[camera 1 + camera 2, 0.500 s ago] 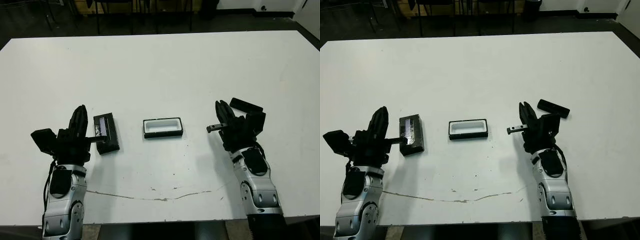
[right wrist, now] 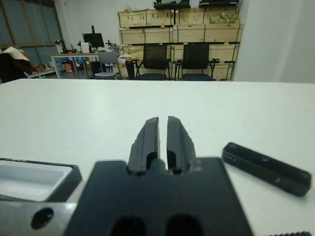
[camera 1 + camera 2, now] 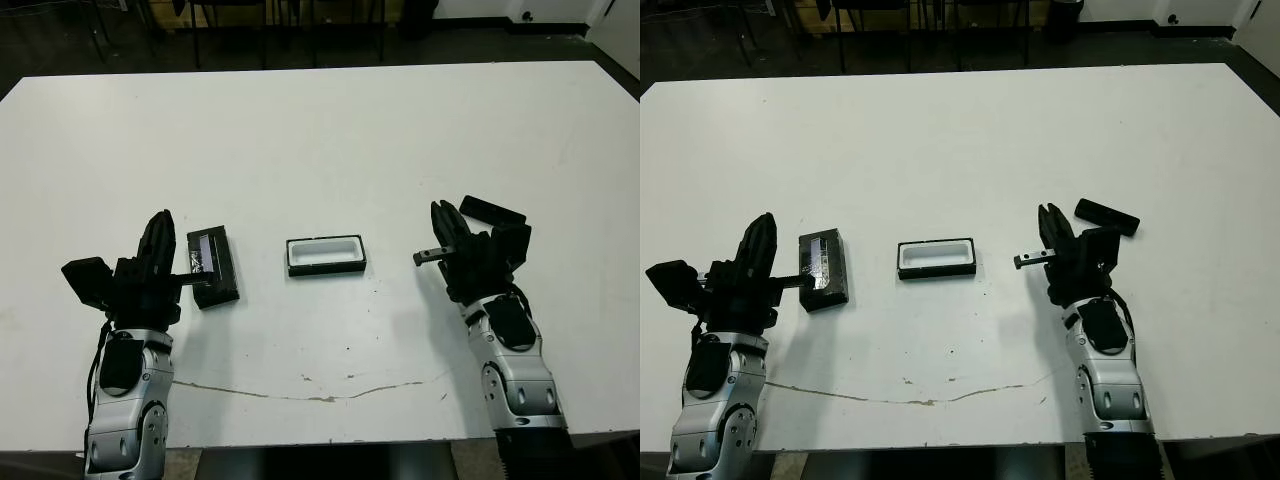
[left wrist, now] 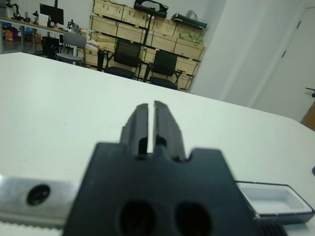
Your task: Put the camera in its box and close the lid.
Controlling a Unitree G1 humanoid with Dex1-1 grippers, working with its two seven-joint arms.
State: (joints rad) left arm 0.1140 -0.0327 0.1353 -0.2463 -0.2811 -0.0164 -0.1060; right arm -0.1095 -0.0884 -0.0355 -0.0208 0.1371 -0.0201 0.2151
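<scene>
From the head camera, we see the white table with the box lying open at its middle, white lining up, nothing inside. The lid lies flat to the box's left, label panel showing, just beside our left gripper. The camera, a slim dark bar, lies on the right, just beyond our right gripper and well apart from the box. Both arms rest low over the table's near side, each gripper empty. A thin dark crack line runs across the table's near edge.

From the left wrist, we see our left gripper with its two black fingers drawn nearly together, only a thin slit between them, clasping nothing. The box shows at the frame's corner. Chairs and stacked crates stand beyond the table.

From the right wrist, we see our right gripper likewise pinched close on nothing. The camera lies on the table to one side of the fingers, the box to the other.
</scene>
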